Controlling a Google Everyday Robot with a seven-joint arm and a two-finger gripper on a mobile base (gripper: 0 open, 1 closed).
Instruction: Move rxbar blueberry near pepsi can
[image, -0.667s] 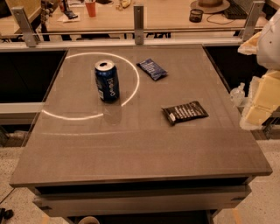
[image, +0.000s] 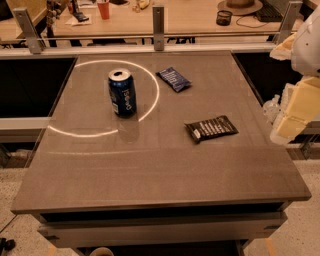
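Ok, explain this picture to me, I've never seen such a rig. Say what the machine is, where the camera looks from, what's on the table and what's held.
The machine is a mobile robot with one arm ending in a two-finger gripper. Only part of it shows: the pale blocks at the right edge, beside the table and off its surface. There is one camera. It looks down on the table from the near side; where it is mounted is not known. Back left, a blue pepsi can stands upright inside a ring of light. To its right, just outside the ring, lies the small dark-blue rxbar. Nearer, right of centre, lies a longer black wrapper. All three rest on the table, apart from one another, so the gripper holds none of them.
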